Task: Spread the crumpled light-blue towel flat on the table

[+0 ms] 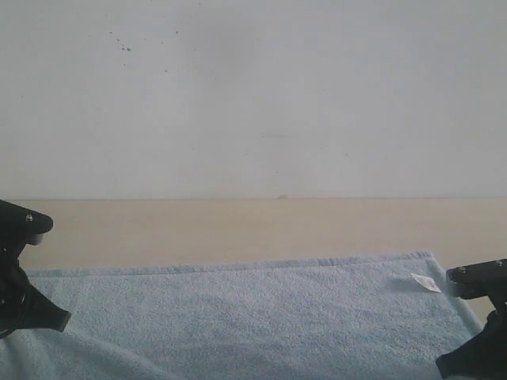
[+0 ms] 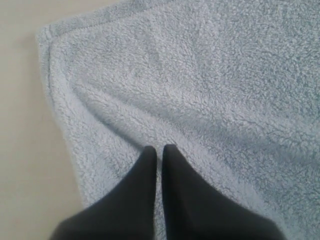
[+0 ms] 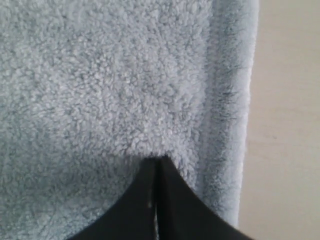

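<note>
— How far along are we?
— On the table (image 1: 238, 229) the towel (image 1: 253, 309) lies mostly flat, its far edge straight.
— What's left?
— Creases fan from our left gripper (image 2: 159, 150). It and the right gripper are both pinched closed on the towel, so we judge that smoothing and release remain.

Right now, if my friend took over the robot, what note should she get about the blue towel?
Left tool: shut, pinching the towel near a corner on its left side; creases fan out from the tips.
Right tool: shut, pinching the towel just inside its right hem.
Towel: lies on the table, far edge straight, white tag by the far right corner.
Done: the far part looks spread flat.
Left: probably pull out the creases by the left tool, then let go. The near edge is out of view, so check it.
</note>
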### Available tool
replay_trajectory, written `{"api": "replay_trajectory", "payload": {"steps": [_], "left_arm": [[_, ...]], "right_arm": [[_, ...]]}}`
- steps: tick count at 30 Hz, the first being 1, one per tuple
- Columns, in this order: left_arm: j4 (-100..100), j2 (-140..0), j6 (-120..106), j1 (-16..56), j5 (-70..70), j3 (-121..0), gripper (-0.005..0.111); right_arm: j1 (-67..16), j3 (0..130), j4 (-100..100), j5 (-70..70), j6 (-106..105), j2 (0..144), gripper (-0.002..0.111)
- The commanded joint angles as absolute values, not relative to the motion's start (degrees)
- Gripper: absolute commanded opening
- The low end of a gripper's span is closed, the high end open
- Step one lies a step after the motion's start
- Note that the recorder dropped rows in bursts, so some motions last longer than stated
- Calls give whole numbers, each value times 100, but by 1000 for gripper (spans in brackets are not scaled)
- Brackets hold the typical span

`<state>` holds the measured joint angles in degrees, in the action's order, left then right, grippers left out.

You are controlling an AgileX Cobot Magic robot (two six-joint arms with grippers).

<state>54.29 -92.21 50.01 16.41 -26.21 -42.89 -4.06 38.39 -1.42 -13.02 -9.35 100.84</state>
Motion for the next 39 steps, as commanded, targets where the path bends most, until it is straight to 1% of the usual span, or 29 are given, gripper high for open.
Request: {"api": "replay_trajectory", "payload": {"steps": [1, 4, 8, 11, 19, 25, 29, 34, 39], "left_arm": [[5339, -9167, 4906, 1656, -2667, -4241, 4], [5339, -9167, 4906, 1656, -2667, -4241, 4], [5339, -9167, 4907, 1656, -2640, -4241, 4], [5339, -9167, 4907, 1656, -2527, -4241, 4], [5335, -9167, 4907, 1656, -2401, -4241, 4], [5335, -9167, 4907, 1656, -2326, -4241, 4], [5232, -9167, 4922, 1656, -2176, -4241, 4], [5135, -9167, 4922, 1656, -2117, -4241, 4], [5062, -9167, 4905, 1656, -2090, -4241, 4]], "right_arm": [[-288, 3779, -73, -1321, -814, 10384, 0], [77, 3779, -73, -1352, -621, 10384, 0], [770, 3816, -73, -1621, -380, 10384, 0], [1031, 3844, -39, -1832, -354, 10281, 0], [1084, 3844, 221, -2273, -315, 10070, 0], [1008, 3844, 181, -1744, -372, 9467, 0], [669, 3921, 181, -1356, -616, 9096, 0], [429, 4572, 181, -1500, -704, 9382, 0], [412, 5706, 181, -1663, -747, 10317, 0]]}}
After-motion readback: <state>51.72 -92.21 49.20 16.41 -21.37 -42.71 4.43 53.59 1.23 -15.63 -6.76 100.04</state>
